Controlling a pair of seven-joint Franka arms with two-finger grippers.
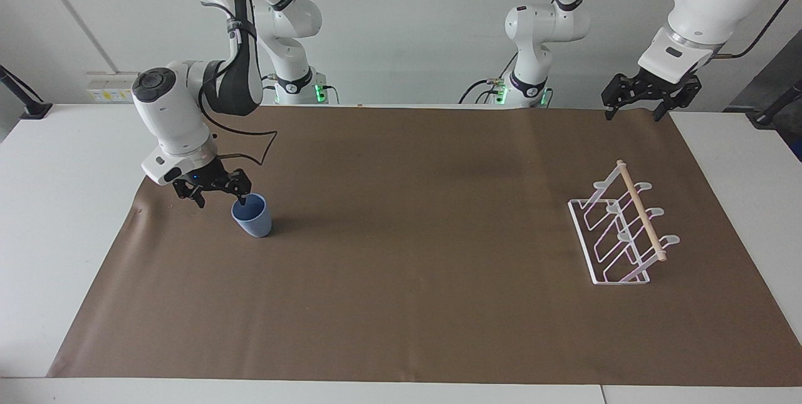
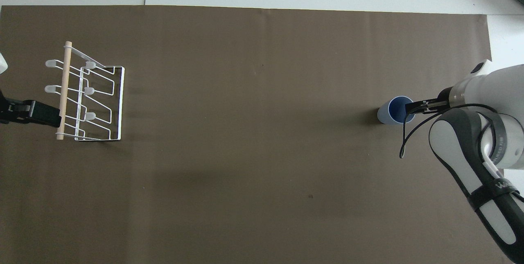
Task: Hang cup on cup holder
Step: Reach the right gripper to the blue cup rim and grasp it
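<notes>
The light blue cup (image 1: 254, 221) (image 2: 389, 111) stands upright on the brown mat toward the right arm's end of the table. My right gripper (image 1: 223, 201) (image 2: 410, 108) is low beside it and open. One fingertip (image 1: 244, 199) is at the cup's rim, the other is off to the side away from the cup. The white wire cup holder (image 1: 639, 210) (image 2: 63, 88), with a wooden dowel on top, stands at the left arm's end and holds nothing. My left gripper (image 1: 633, 114) (image 2: 49, 114) hangs open in the air above the mat's edge, apart from the holder.
The brown mat (image 1: 413, 266) covers most of the white table (image 1: 56, 203). A black cable (image 1: 250, 141) loops off the right arm's wrist just above the cup.
</notes>
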